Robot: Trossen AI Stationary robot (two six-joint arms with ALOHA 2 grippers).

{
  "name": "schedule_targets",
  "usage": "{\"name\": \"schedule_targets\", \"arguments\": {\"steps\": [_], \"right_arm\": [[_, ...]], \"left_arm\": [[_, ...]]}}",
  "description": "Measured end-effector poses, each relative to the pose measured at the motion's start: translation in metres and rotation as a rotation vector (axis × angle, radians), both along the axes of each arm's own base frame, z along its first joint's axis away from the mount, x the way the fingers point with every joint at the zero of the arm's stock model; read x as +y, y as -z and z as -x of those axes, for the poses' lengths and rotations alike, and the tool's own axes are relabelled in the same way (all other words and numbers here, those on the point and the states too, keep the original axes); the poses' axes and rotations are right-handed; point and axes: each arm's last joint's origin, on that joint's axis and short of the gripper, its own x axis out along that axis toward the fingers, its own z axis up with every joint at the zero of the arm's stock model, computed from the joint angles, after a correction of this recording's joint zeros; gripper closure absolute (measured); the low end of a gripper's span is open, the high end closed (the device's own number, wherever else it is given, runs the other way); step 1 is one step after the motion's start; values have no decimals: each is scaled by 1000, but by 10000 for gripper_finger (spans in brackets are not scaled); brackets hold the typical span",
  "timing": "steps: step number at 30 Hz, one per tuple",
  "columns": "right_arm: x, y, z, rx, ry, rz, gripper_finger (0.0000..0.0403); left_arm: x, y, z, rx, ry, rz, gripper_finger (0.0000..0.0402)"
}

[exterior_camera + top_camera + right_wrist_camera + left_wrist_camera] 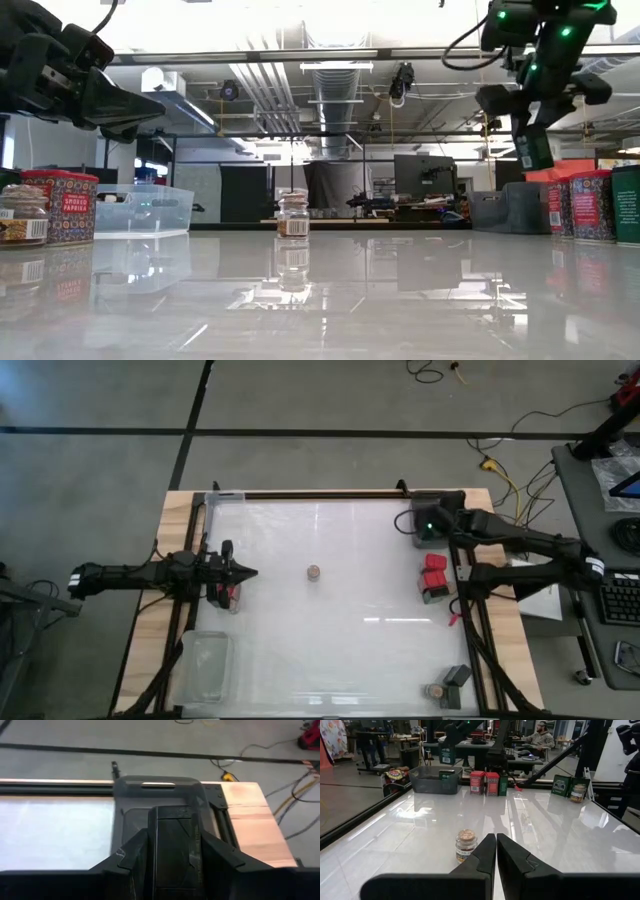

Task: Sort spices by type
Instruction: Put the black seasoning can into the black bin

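Counter (330,650): white, glossy. Dark bin (155,795) at far right corner; right claw (175,845) above it, gripping a black box (175,827) between its fingers. Left claw (496,851) at left side, fingers pressed together, empty, raised off the counter. Two red tins (434,577) stand near the right edge. One tan-topped jar (314,572) stands alone mid-counter

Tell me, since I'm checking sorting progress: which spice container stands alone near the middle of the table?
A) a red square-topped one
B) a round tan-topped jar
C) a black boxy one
B: the round tan-topped jar stands by itself at mid-table, while the red containers sit together near the right edge.
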Motion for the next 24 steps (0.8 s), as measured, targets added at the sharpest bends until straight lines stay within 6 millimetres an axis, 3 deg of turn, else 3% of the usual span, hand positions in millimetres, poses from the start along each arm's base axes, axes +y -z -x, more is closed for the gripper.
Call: {"name": "schedule_targets", "arguments": {"steps": [6,11,19,24], "right_arm": [[-12,0,0,-22,-9,-3,266],[-16,11,-1,-52,-21,-1,266],[-14,25,5,-32,10,25,266],[-11,19,8,-107,-7,41,266]], "left_arm": [[0,0,0,0,0,0,401],[0,0,0,0,0,0,401],[0,0,0,0,0,0,401],[0,0,0,0,0,0,401]]}}
